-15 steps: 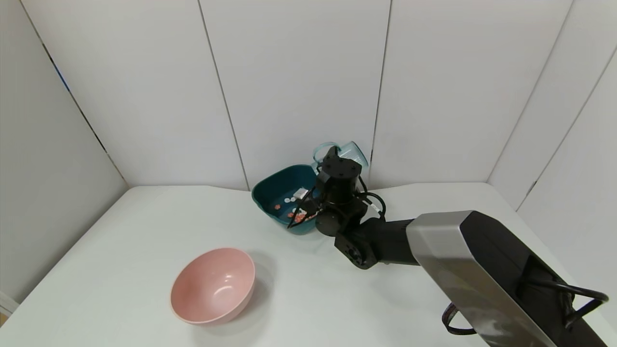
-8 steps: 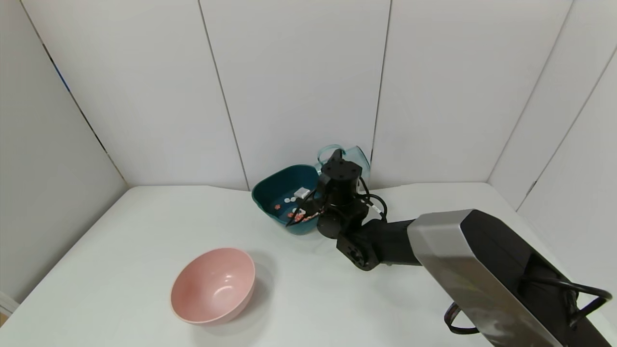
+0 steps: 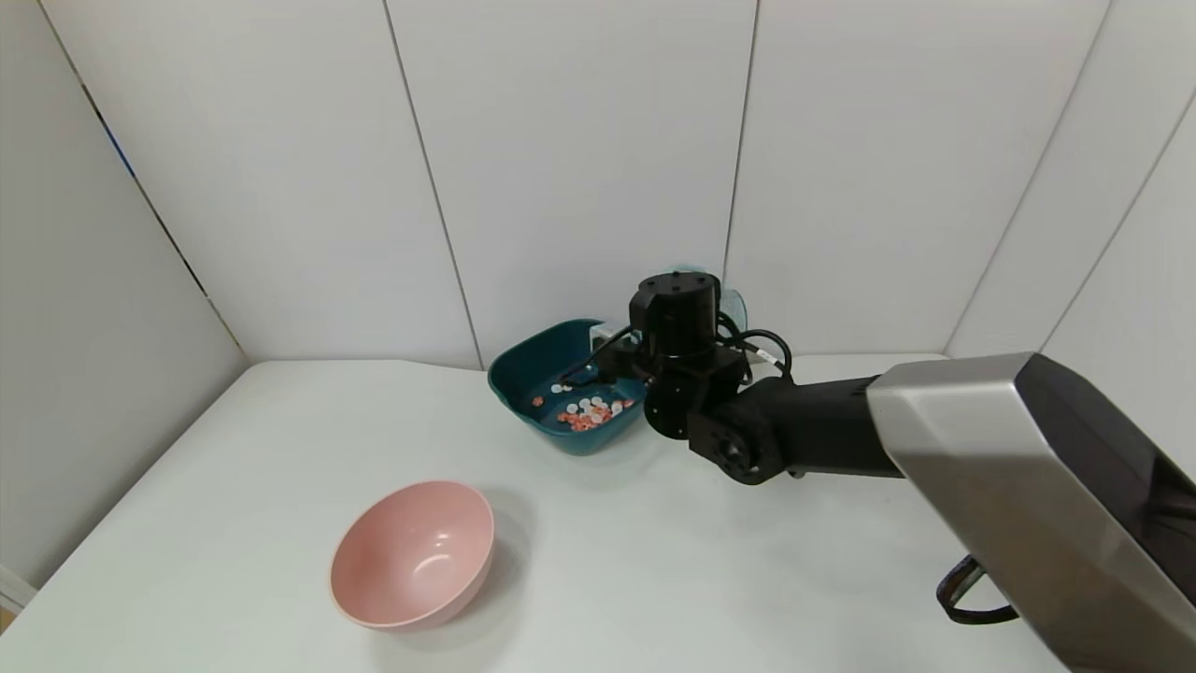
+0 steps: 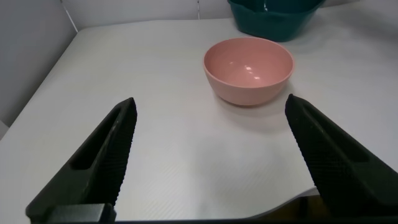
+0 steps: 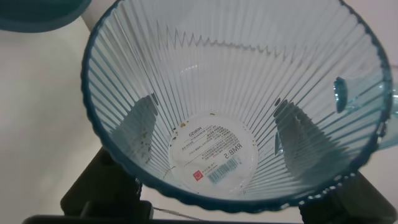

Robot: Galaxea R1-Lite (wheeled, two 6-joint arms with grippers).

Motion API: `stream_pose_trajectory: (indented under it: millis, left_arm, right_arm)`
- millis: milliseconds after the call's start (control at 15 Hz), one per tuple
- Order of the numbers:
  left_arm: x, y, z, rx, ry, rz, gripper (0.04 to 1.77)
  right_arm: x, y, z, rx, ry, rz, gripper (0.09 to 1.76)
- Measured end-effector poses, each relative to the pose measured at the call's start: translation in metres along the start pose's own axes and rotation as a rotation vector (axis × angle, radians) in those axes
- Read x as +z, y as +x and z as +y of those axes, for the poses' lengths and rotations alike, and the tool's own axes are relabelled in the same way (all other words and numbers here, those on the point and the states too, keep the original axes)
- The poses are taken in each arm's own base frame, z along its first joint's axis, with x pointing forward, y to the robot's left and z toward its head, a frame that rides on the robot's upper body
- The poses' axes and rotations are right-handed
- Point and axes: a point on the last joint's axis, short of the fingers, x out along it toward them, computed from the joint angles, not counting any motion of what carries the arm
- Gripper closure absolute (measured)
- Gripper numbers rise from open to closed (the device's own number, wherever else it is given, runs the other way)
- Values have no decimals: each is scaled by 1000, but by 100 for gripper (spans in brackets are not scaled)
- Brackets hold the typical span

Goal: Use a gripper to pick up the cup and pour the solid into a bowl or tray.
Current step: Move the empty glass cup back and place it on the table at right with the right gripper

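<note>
Cup (image 5: 236,106) clamped in right gripper (image 3: 675,313), just beside teal bowl's (image 3: 523,360) rim.

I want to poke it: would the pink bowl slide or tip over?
The pink bowl would probably not tip over, since it sits level on its bottom. It looks like empty, smooth plastic, so it is likely light and would slide easily on the white table.

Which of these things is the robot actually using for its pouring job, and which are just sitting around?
In use: right hand, empty cup, teal bowl, small round pieces.
Lying about: pink bowl, left hand, open near the table's front edge.
</note>
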Motion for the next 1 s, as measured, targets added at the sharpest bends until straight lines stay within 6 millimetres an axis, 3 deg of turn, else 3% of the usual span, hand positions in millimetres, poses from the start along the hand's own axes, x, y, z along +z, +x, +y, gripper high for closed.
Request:
stream_pose_trajectory:
  millis: [533,1000]
  left_arm:
    - [0,0,0,0,0,0,9]
    - [0,0,0,0,0,0,9]
  right_arm:
    - [-18,-14,-16,196,429,-40,51]
    - [-60,-13,-22,369,725,-72,51]
